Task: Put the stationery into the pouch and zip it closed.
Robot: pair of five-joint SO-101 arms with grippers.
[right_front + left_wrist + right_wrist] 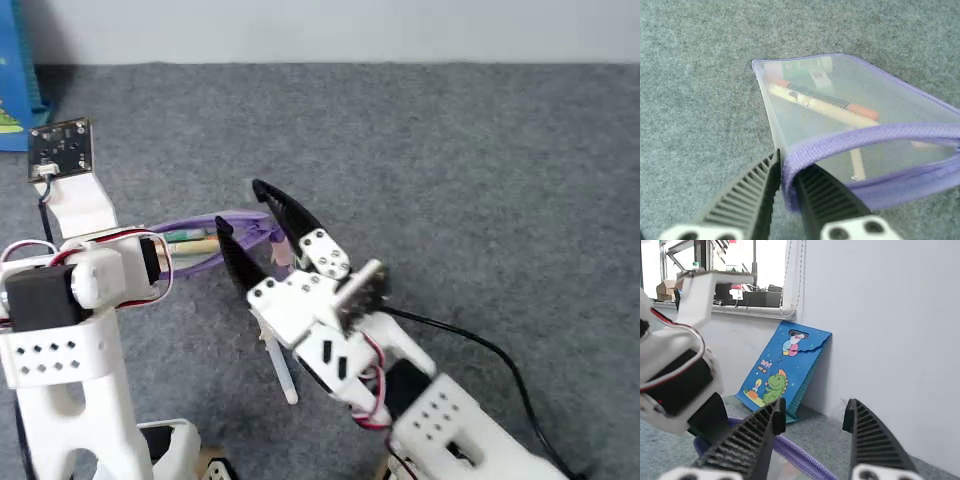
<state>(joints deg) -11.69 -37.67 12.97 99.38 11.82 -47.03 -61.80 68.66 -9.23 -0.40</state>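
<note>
Tightly, left claw (786, 171) pinching pouch (855, 112) rim, right claw (815, 412) spread above

Three cameras: one overhead, one on each of my wrists.

The high one looks steeply down on the grey table (450, 150) from my near side. My left wrist camera sits close behind my left gripper (786, 167), tilted down at the pouch (840, 100). My right wrist camera faces level past my right gripper (815, 412) to the far-left blue bag (785, 370). All three share the pouch.
</note>
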